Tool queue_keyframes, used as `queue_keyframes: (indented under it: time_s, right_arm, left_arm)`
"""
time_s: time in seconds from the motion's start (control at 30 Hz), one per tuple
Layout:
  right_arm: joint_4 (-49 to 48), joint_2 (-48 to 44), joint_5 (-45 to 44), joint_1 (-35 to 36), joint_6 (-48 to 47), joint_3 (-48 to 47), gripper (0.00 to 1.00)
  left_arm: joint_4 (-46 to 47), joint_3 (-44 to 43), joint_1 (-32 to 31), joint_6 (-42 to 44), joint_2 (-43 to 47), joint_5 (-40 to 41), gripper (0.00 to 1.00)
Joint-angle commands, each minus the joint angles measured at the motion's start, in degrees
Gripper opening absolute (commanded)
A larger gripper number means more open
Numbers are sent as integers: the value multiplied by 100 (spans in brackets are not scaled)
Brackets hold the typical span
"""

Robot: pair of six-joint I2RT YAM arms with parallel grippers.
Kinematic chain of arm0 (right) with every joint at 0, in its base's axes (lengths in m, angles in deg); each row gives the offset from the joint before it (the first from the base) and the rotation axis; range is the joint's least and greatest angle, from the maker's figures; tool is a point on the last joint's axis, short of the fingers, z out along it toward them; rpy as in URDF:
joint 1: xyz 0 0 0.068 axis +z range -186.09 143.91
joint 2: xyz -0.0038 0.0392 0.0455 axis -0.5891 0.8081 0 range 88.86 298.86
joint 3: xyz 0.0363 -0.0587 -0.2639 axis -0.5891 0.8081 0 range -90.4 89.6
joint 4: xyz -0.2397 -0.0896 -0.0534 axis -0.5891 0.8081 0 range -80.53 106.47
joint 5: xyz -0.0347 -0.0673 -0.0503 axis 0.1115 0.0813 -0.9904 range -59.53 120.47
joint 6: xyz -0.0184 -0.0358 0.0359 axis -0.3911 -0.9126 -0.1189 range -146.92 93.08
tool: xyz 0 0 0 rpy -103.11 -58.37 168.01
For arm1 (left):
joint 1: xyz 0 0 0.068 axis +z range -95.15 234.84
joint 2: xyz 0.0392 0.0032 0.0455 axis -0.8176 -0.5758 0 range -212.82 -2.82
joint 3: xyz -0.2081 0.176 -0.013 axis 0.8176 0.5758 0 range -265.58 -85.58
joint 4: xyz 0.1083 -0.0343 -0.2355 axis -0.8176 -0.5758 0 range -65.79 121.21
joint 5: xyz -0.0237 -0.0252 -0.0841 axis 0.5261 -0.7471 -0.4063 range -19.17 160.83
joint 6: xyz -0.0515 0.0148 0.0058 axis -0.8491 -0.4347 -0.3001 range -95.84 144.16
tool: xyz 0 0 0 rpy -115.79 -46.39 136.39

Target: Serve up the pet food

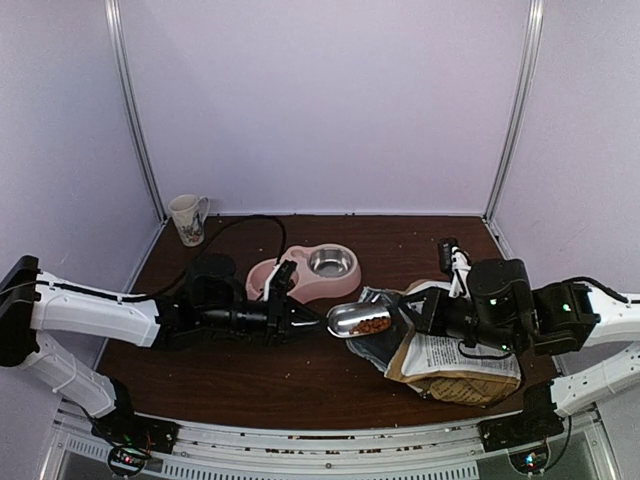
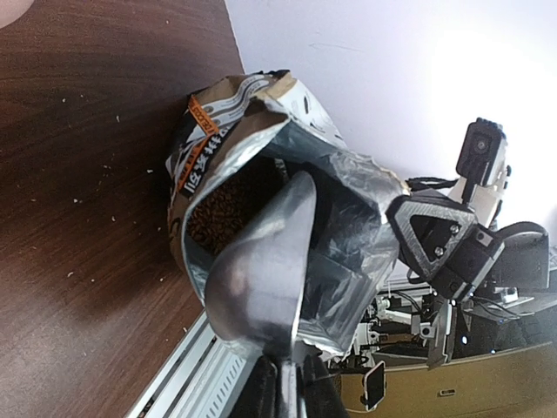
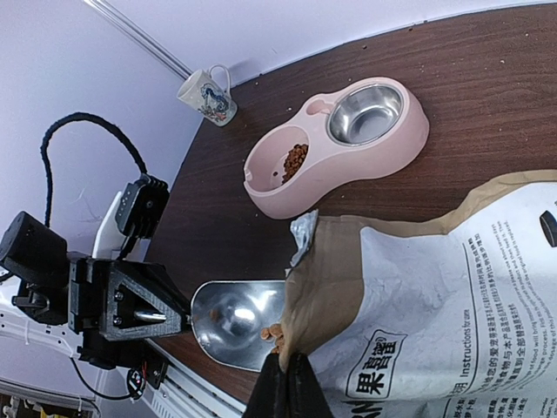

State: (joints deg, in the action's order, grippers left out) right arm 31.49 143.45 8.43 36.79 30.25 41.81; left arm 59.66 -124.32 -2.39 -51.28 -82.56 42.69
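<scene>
1. The left gripper (image 1: 305,321) has its jaws nearly shut, clamping the handle of a metal scoop (image 1: 358,319). The scoop is about level, partly inside the mouth of the paper bag (image 1: 455,365).
2. Pet food (image 1: 372,325) sits as a small heap in the scoop's bowl, at the end nearest the bag. More fills the bag's foil-lined inside, and a little lies in the pink double bowl (image 1: 305,270), in the compartment beside its steel dish.
3. The right gripper (image 3: 283,387) has its jaws shut on the bag's upper edge beside the mouth.
4. The bag lies on its side on the tabletop (image 1: 250,370). The pink bowl stands just beyond the bag's mouth, and a mug (image 1: 187,218) stands well away from the bag, by the back wall.
</scene>
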Motion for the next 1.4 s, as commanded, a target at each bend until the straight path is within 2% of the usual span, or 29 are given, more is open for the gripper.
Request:
queue_keyframes:
  time_s: [0.0,0.2,0.33,0.6,0.8,1.0,1.37]
  right_arm:
    - [-114,83,-285,-46,-99,-260,0]
    - [-191,161,-287,-62,-92,-281,0]
    - [-154,158,-316,-107,-74,-287,0]
    - [-104,151,-395,-133,-10,-280,0]
    - [-112,197,-430,-143,93,-289,0]
    - [-354,237,-356,-148,173,-170,0]
    - [-290,347,-327,-143,132,-290,0]
  left_arm:
    - [609,98,101,-85,182,-158,0]
    - [654,349,336,-154,475,-188,0]
    - [146,406,640,-41,1030,-32,0]
    - [-1054,529,1703,269,2049,188,0]
    - [-1801,552,2741,668,2472,161,0]
    - [-2106,490,3464,1029,2231,98,0]
    - [-2726,-17,3564,1979,1208,348,0]
